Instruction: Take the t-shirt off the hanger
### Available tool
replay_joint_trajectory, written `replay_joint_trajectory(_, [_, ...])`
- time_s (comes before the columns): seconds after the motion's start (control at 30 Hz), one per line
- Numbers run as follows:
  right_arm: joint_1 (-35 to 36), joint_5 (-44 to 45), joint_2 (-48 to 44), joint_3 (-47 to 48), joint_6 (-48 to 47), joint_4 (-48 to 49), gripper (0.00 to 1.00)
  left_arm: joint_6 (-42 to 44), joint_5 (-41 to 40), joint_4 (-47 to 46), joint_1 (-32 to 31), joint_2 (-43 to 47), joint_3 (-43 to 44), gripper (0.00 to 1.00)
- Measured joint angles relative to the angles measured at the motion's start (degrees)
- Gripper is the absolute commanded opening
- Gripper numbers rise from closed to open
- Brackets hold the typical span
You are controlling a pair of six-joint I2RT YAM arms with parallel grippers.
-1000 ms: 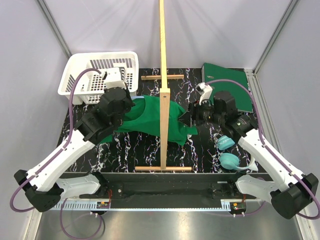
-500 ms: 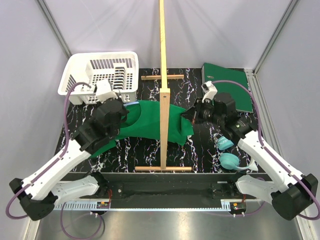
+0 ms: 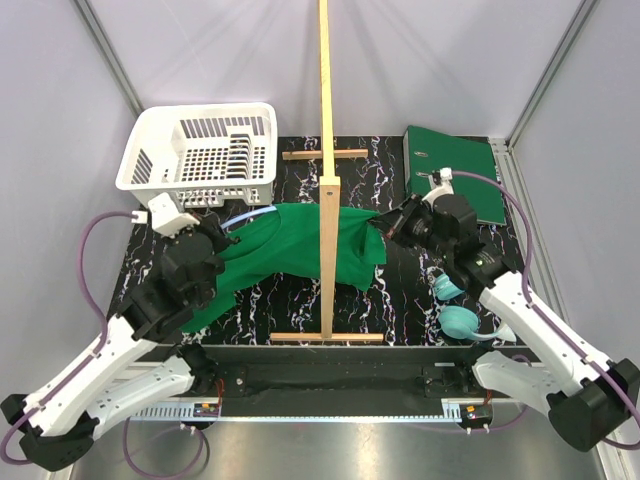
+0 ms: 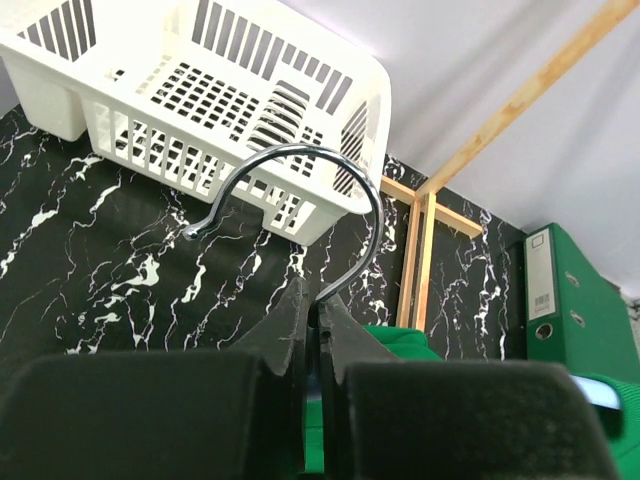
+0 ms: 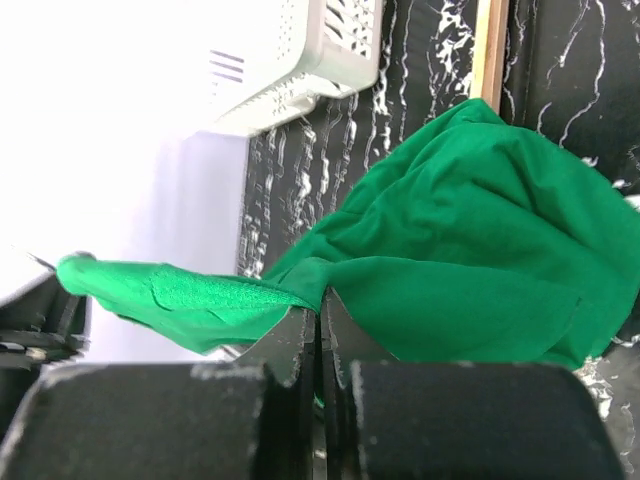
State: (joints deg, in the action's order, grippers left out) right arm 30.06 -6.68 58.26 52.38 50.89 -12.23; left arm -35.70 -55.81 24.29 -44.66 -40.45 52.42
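The green t-shirt (image 3: 290, 245) is stretched across the black marbled table, passing the wooden stand's post. My left gripper (image 3: 222, 232) is at the shirt's left end, shut on the base of the hanger's silver hook (image 4: 290, 149). A light blue arm of the hanger (image 3: 245, 215) pokes out of the shirt just behind it. In the left wrist view the gripper (image 4: 315, 308) pinches the wire, with green cloth (image 4: 400, 338) beyond. My right gripper (image 3: 385, 228) is shut on the shirt's right edge. In the right wrist view the gripper (image 5: 320, 305) clamps a fold of the t-shirt (image 5: 470, 260).
A white plastic basket (image 3: 200, 150) stands at the back left. The tall wooden stand (image 3: 327, 150) rises mid-table on its cross feet. A green binder (image 3: 455, 165) lies at the back right. Two teal objects (image 3: 455, 305) sit under the right arm.
My right gripper has shut on the shirt's right edge. My left arm has drawn back toward the near left with the hanger, and the shirt is pulled longer between the two grippers.
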Motion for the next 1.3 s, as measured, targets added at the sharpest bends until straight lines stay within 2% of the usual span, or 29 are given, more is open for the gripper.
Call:
replay_joint_trajectory(0.2, [-3.2, 1.3, -5.2, -5.0, 6.6, 1.2, 0.00, -1.6, -1.6, 0.0, -0.3, 5.2, -3.1, 0.00])
replay_joint_trajectory(0.57, [-7.7, 3.0, -15.6, -16.6, 17.8, 3.3, 0.00, -3.3, -4.2, 0.2, -0.9, 8.5, -5.4, 0.00])
replay_joint_trajectory(0.9, [-10.1, 2.4, -18.0, -20.7, 21.1, 5.1, 0.00, -4.9, -6.0, 1.6, -1.3, 8.7, -5.9, 0.00])
replay_joint_trajectory(1.07, [-11.5, 1.2, -20.6, -21.4, 21.4, 4.6, 0.00, -6.4, -7.6, 2.2, -1.5, 12.8, -8.0, 0.00])
replay_joint_trajectory(1.3, [-12.0, 1.4, -18.5, -21.4, 20.4, 2.5, 0.00, -9.6, -12.4, -0.1, -1.5, 15.5, -8.0, 0.00])
